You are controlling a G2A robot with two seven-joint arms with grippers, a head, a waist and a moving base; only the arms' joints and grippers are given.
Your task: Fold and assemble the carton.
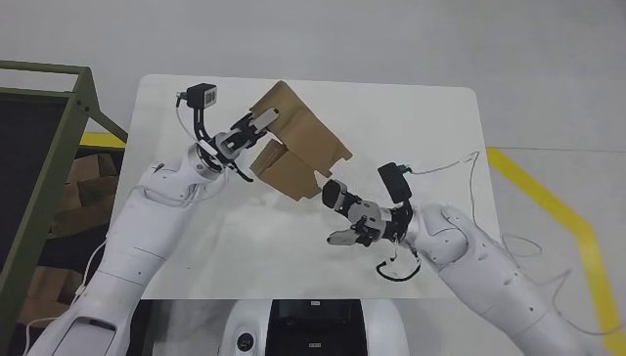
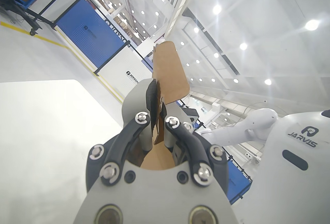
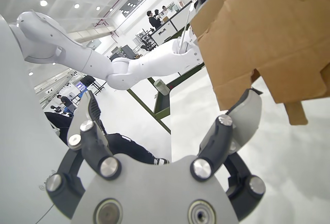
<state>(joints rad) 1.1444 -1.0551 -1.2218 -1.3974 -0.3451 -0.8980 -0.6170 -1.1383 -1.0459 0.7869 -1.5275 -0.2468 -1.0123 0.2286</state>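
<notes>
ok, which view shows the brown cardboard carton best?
Top view: the brown cardboard carton shows whole, half-folded over the white table. Left wrist view gives one flap pinched by the left gripper; right wrist view a close, cropped panel.

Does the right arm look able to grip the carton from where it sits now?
Probably yes. The right gripper is open, one finger close by the carton's near edge with nothing between them. The left gripper clamps a flap on the other side.

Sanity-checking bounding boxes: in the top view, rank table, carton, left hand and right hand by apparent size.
1. table
2. carton
3. left hand and right hand: look about alike, so unranked.
</notes>
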